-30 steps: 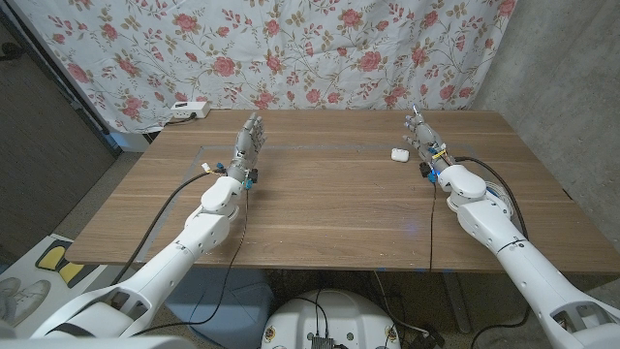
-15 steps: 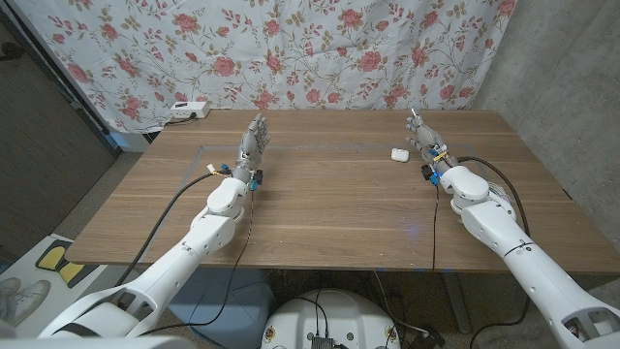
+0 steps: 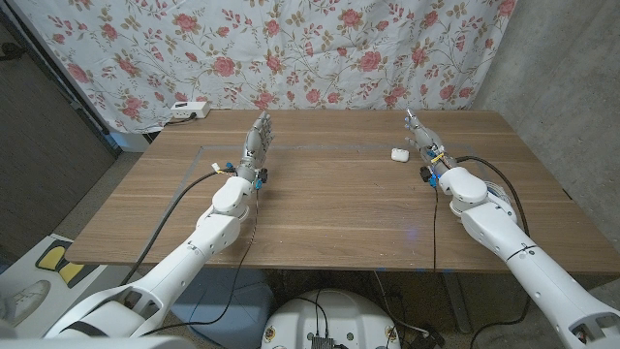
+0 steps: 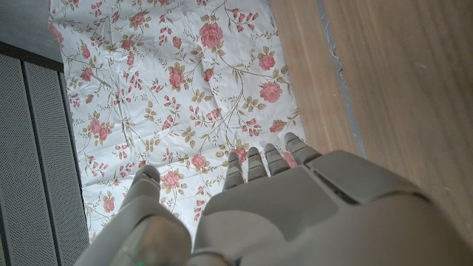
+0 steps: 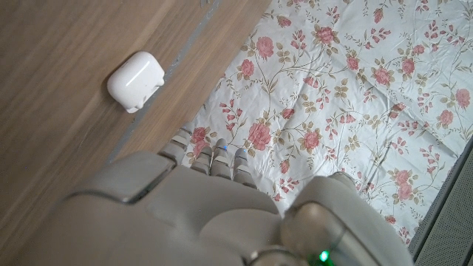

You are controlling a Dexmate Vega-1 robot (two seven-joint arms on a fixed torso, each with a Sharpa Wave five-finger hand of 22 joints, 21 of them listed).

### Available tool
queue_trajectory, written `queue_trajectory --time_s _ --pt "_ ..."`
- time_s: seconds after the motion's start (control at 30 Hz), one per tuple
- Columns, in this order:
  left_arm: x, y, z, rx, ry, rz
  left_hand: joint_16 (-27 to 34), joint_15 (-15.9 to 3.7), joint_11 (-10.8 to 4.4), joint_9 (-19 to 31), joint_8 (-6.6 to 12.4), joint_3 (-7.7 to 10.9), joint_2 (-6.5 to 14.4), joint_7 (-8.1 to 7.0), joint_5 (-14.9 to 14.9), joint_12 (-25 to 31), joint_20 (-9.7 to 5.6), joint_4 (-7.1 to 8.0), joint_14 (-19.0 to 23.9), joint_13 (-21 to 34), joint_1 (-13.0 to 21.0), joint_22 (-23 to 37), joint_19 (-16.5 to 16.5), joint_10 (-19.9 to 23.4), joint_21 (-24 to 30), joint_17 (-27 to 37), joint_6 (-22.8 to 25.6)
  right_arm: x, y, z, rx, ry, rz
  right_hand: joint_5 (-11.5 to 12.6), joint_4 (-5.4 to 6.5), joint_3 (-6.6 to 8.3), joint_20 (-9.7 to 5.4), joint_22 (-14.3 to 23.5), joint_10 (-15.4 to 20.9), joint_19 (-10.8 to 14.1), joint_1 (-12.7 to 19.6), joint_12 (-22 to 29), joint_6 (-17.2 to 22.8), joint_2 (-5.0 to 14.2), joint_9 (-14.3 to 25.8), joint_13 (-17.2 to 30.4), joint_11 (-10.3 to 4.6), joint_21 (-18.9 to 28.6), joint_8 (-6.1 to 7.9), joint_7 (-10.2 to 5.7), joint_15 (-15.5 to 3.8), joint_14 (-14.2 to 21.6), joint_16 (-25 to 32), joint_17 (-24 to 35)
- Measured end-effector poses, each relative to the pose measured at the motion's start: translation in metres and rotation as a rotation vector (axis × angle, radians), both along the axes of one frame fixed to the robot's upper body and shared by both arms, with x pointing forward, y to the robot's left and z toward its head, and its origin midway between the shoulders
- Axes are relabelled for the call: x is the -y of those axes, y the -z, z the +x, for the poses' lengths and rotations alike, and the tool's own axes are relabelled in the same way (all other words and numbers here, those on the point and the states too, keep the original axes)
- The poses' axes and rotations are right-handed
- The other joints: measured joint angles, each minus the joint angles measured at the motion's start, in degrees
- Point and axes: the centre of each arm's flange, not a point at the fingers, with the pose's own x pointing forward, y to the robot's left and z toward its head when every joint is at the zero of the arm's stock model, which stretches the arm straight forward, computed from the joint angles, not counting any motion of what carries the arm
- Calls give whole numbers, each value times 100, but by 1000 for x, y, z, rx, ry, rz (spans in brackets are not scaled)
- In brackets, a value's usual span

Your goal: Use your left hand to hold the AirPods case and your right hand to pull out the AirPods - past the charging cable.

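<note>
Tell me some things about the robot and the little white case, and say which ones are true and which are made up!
1. The small white rounded AirPods case lies on the brown wooden table. True.
2. The left robot hand is holding the case. False: it holds nothing and is far across the table from the case.
3. The case lies close beside the right robot hand. True.
4. The right robot hand is gripping the case. False: the case lies apart from it on the wood, untouched.
5. A flowery cloth with pink roses hangs behind the table. True.
6. The case's lid is open. False: in the right wrist view the case looks closed.
</note>
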Motion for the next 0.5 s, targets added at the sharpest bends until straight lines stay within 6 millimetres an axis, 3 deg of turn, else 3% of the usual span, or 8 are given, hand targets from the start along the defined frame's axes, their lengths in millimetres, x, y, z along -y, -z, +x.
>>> queue_trajectory --time_s 0.5 --pt "-9 -12 -8 13 40 52 0 0 10 0 0 0 0 22 0 0 0 1 0 0 0 0 0 10 0 0 21 -16 1 -4 -6 61 3 -44 -56 -8 31 -1 -31 -30 54 0 -54 -9 -1 0 31 0 0 -9 29 -30 0 -1"
